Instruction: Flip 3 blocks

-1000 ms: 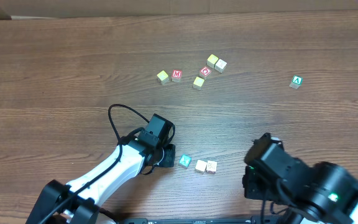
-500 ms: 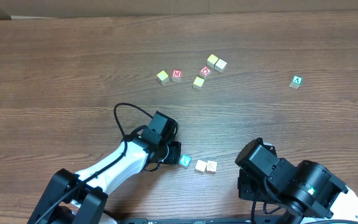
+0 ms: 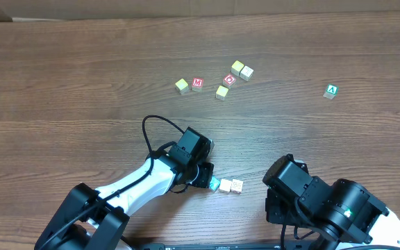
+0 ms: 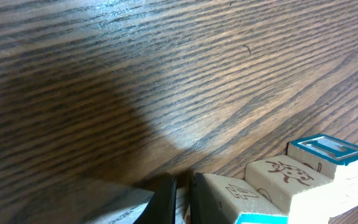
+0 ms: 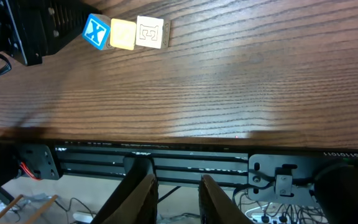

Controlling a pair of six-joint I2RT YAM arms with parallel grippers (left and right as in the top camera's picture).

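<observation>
Three blocks lie in a tight row near the table's front: a teal-blue one, a cream one and a cream printed one. My left gripper is shut, its tip against the teal-blue block's left side. In the left wrist view the shut left gripper has the nearest block touching its right finger. My right gripper hangs open and empty above the table near its front edge. The row shows there as a blue X block, a yellow face and a cream face.
At the back stand a yellow block, a red M cube, a yellow block, a red O cube and a yellow and cream pair. A green A block sits alone at right.
My left gripper has slid right and pushed the teal-blue block against the two cream ones. The right arm shifted slightly left early on, then held still.
</observation>
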